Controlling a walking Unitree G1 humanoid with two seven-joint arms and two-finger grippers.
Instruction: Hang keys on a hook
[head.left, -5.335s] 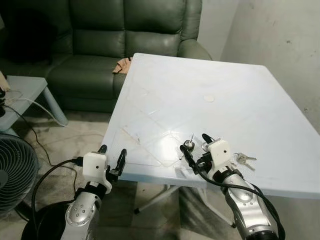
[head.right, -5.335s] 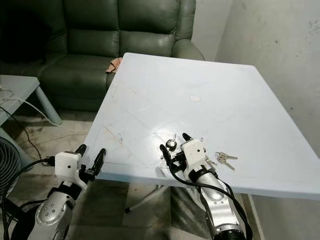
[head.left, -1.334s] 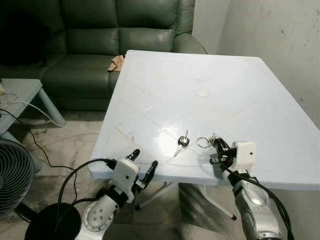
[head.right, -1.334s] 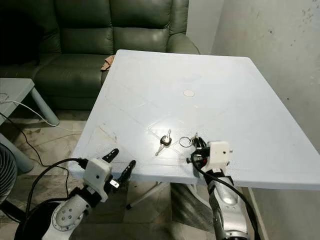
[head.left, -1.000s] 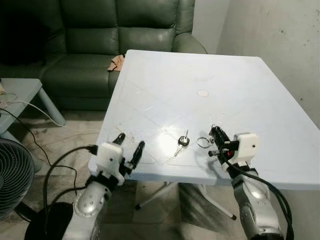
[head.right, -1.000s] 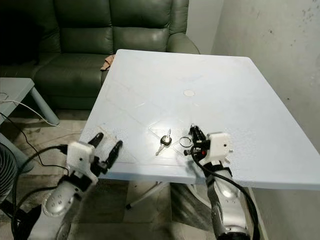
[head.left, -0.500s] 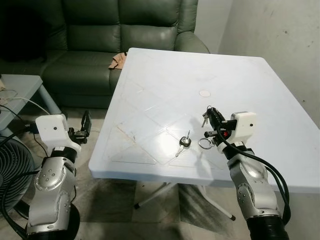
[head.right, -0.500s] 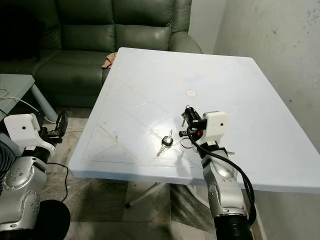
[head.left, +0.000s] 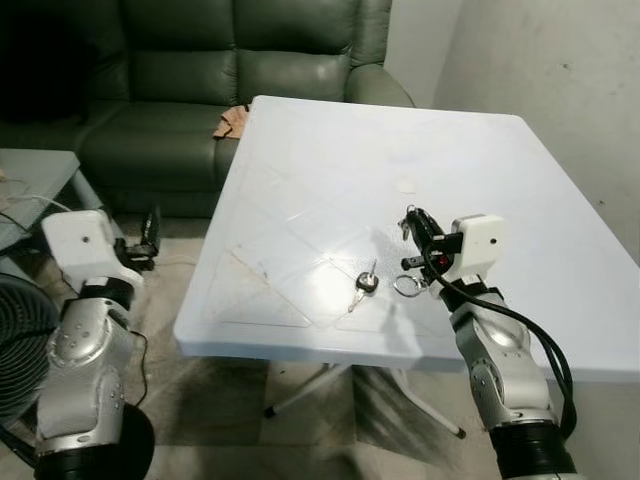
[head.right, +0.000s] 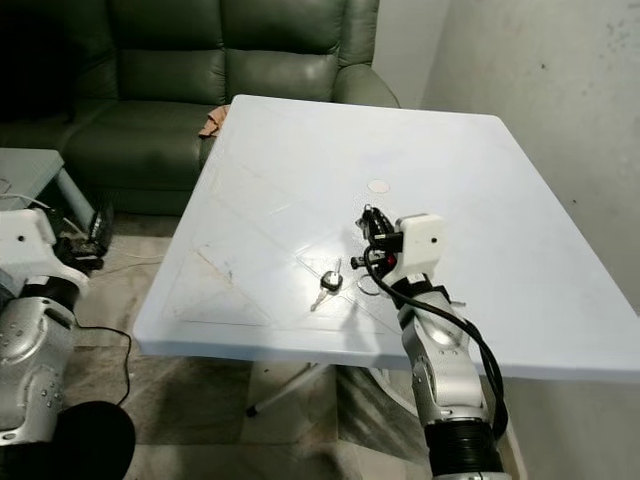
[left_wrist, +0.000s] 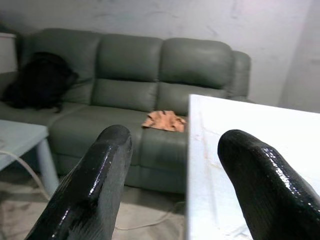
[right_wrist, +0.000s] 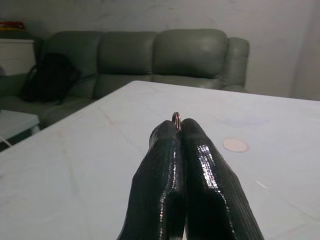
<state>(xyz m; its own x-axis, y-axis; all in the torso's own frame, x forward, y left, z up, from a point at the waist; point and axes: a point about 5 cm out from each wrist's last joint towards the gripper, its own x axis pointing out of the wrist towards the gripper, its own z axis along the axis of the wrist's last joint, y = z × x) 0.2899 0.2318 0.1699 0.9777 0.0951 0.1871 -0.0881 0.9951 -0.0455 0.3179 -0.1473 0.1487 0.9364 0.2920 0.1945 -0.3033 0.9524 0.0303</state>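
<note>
Right hand (head.left: 418, 238), at right of center over the white tabletop (head.left: 520, 190), is clamped on a bunch of keys (head.left: 407, 286), and a ring lies on the tabletop below the fingers. A single black-headed key (head.left: 364, 284) lies on the tabletop left of it. Left hand (left_wrist: 172, 175) hangs open at far left, off the tabletop, facing the green sofa (head.left: 220, 70).

The bunch of keys (head.left: 407, 224) is sitting up off the table, pinched between closed black fingertips, small silver keys poking out at the tips and a round metal key ring (head.left: 406, 287) lying below, on the white tabletop. From the right wrist view, a sliver of ring is peeking over the pressed-together fingers. A second, black-headed key (head.left: 363, 284) is lying flat on the table just beside the ring.
</note>
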